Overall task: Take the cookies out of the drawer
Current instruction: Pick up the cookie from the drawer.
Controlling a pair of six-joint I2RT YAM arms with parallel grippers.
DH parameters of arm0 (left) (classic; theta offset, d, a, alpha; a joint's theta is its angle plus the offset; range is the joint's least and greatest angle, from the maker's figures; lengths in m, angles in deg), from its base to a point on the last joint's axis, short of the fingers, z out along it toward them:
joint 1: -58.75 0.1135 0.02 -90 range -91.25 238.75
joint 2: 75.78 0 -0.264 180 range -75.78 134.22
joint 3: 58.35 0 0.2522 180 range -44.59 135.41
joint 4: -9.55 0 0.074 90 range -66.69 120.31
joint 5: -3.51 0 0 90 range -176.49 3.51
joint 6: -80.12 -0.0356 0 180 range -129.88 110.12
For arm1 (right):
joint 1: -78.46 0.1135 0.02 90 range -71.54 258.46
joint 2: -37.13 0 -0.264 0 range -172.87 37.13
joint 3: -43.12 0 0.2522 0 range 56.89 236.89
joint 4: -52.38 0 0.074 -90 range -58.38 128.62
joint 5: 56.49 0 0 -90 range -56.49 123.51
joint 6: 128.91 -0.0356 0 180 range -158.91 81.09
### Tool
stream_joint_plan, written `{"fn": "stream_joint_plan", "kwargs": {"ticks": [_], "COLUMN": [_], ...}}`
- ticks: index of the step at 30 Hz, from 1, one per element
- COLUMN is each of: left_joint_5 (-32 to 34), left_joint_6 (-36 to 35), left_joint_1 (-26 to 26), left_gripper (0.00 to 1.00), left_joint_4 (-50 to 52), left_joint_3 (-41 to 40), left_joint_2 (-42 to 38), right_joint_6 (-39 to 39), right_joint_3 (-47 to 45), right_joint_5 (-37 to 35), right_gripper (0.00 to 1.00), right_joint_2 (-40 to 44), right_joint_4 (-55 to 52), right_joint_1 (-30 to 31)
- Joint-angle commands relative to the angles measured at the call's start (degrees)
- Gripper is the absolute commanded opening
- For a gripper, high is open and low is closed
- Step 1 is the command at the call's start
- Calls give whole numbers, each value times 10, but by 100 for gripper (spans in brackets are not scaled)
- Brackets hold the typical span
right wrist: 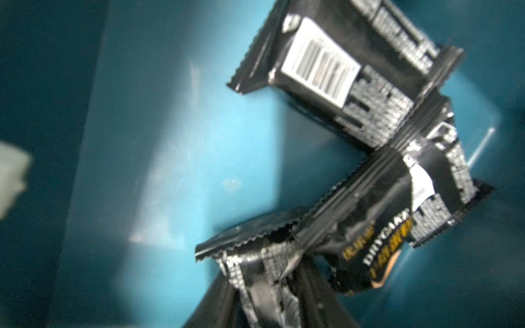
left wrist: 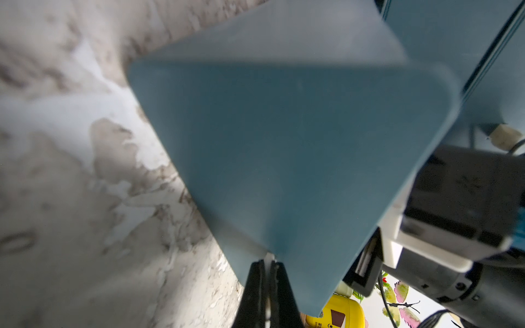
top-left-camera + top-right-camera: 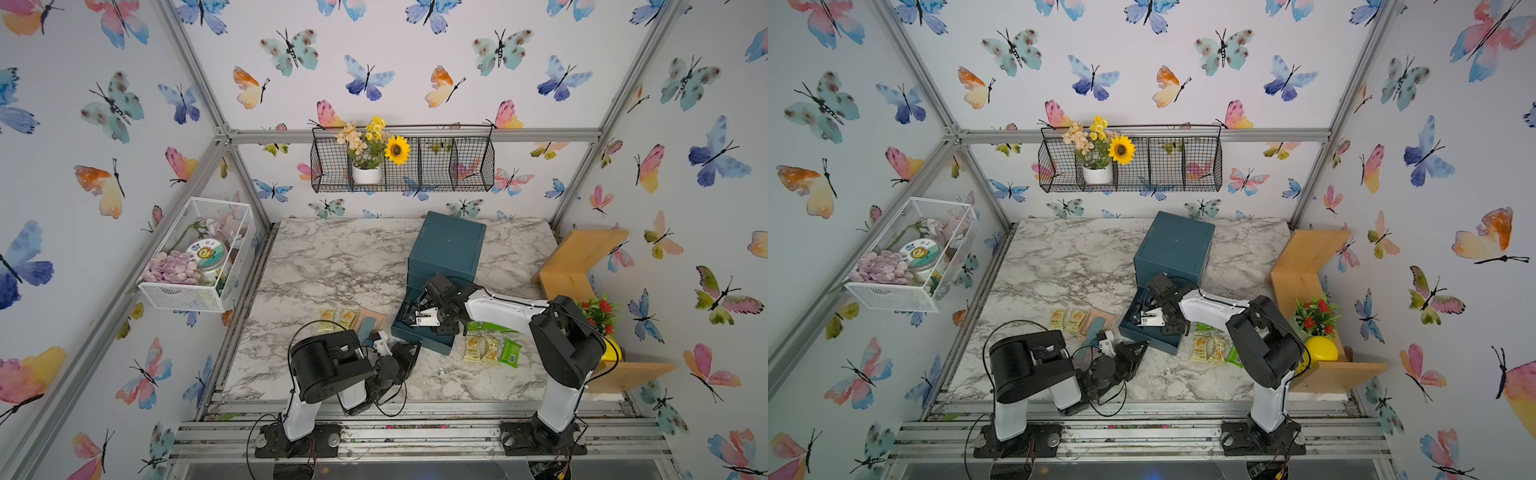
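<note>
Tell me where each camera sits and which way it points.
Top views: twin eyes high above the arm bases, looking down on the marble table; left arm and right arm show.
Left wrist: on the left arm, facing the outside of the drawer; the shut left pincer shows.
Right wrist: on the right arm, looking into the drawer at black cookies; the right pincer shows.
Shared: all see the drawer.

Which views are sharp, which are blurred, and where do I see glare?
In both top views the table is sharp and evenly lit. In the left wrist view the blue drawer sits too close and is out of focus. In the right wrist view the black packets are smeared by blur, and pale glare lies on the drawer's floor.
</note>
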Motion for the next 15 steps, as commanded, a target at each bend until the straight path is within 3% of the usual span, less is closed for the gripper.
{"fn": "stream_joint_plan", "kwargs": {"ticks": [1, 15], "left_joint_5": [2, 6], "left_joint_6": [0, -2], "left_joint_1": [3, 4], "left_gripper": [0, 0], "left_joint_4": [13, 29], "left_joint_3": [5, 8], "left_joint_2": [7, 3], "right_joint_6": [-7, -43], "right_joint_3": [-4, -26], "right_joint_5": [19, 79], "right_gripper": [29, 17], "right_joint_2": [18, 122], "right_joint_4": [-23, -26], "right_joint_1": [-4, -4]}}
